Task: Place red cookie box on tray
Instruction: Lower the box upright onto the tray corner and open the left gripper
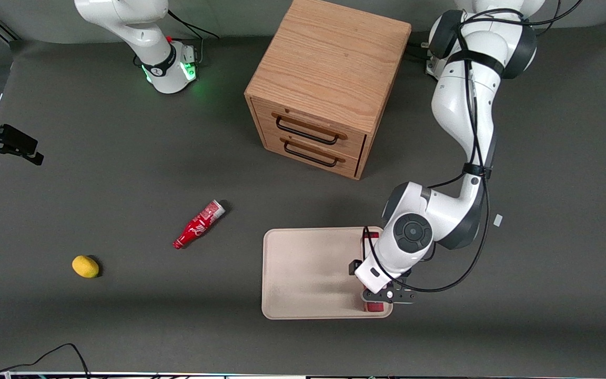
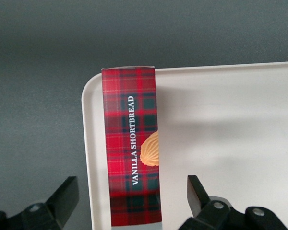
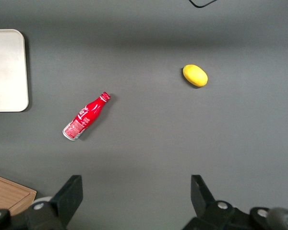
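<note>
Hovering directly over the tray's edge toward the working arm's end of the table, the gripper is hanging with its fingers spread wide, one on each side of the red cookie box and touching neither face of it. Nothing is being held.

Lying along that same edge of the tray, the red cookie box is resting inside the low rim with one end reaching into a rounded corner; in the front view the arm's wrist is covering most of it, and only a red strip is showing above the wrist at the tray's far edge and another below it at the corner nearest the front camera. The wrist view is showing its tartan face with the words "VANILLA SHORTBREAD" and a tan biscuit picture. Only the box is sitting on the cream surface of the tray.

A wooden drawer cabinet with two dark handles is standing farther from the front camera than the tray, well apart from it. A small red bottle is lying on its side on the dark table toward the parked arm's end, and a yellow lemon is sitting still nearer that end, closer to the front camera than the bottle. A small white scrap is lying on the table toward the working arm's end.
</note>
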Motion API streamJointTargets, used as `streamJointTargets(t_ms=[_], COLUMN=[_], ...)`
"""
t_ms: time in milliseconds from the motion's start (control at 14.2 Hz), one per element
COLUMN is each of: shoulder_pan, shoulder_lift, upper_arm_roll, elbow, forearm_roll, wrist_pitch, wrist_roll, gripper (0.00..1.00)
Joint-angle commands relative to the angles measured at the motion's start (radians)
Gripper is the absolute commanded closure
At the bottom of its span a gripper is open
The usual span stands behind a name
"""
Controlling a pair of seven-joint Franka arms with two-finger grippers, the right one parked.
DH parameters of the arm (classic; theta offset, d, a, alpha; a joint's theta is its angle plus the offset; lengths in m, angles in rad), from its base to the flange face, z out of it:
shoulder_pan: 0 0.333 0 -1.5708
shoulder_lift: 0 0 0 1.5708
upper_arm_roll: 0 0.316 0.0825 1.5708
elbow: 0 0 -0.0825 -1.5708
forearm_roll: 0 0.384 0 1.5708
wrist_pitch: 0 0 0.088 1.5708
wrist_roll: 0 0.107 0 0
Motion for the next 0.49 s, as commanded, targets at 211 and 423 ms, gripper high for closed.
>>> streamJointTargets(t_ms=[211,423], shoulder_pan=[-0.009,-0.003], shoulder_lift=[0.009,-0.06], upper_arm_roll=[0.007,0.007], elbow=[0.026,0.039], forearm_roll=[0.014,0.013], wrist_pitch=[-0.005,-0.173], wrist_roll=[-0.023,-0.019], gripper=[0.0,0.0])
